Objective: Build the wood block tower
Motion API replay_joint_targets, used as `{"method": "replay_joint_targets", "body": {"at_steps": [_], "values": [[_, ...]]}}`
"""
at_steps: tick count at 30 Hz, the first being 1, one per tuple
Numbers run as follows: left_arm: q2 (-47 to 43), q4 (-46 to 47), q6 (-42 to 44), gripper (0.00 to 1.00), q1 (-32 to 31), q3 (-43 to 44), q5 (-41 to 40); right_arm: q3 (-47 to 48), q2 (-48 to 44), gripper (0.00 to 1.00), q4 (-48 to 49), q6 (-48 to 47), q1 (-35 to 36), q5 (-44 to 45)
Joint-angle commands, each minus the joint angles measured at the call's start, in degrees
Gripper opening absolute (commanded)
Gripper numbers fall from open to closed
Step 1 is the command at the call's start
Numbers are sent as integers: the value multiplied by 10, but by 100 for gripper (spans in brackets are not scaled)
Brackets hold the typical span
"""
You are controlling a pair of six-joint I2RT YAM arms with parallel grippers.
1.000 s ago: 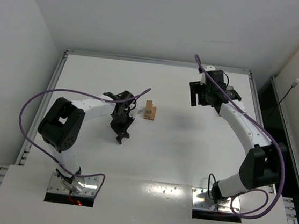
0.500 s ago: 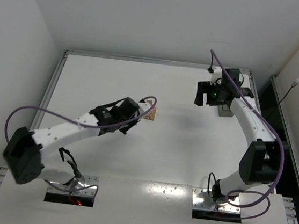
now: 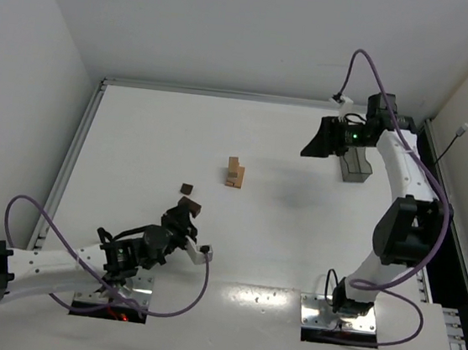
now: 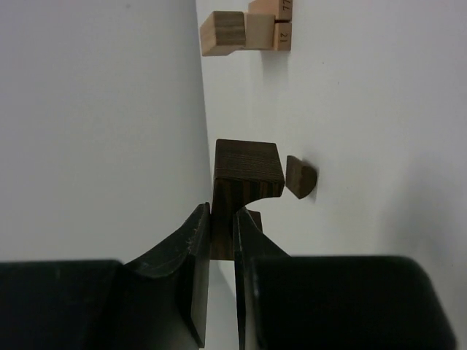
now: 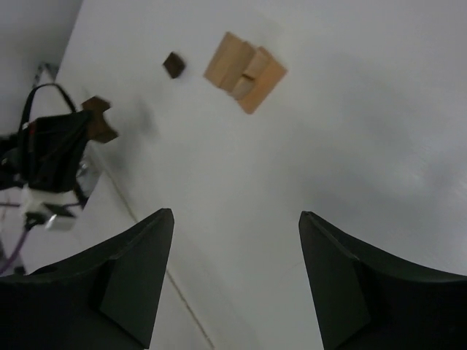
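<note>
Left gripper (image 4: 221, 222) clamps dark notched block (image 4: 248, 171), lower centre of top view. Small dark cube (image 3: 187, 189) just beside. Tan blocks (image 3: 234, 173) mid-frame. Right gripper (image 5: 233, 219) spread wide, empty, upper right.

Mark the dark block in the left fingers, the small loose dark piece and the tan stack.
dark block (image 4: 248, 169): left wrist view, its wide end face.
small loose dark piece (image 4: 300, 177): left wrist view, its middle.
tan stack (image 3: 234, 173): top external view, its middle.

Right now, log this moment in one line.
left gripper: shut on notched block | right gripper: open, empty | tan blocks: mid-table | small dark block: loose
</note>
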Motion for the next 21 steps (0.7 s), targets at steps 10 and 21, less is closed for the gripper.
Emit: {"method": "replay_joint_targets", "body": {"at_steps": [10, 21], "values": [[127, 310, 184, 0, -9, 48, -19, -100, -173, 56, 4, -94, 254, 134], [159, 331, 179, 0, -41, 82, -69, -156, -209, 53, 160, -79, 329, 251]]}}
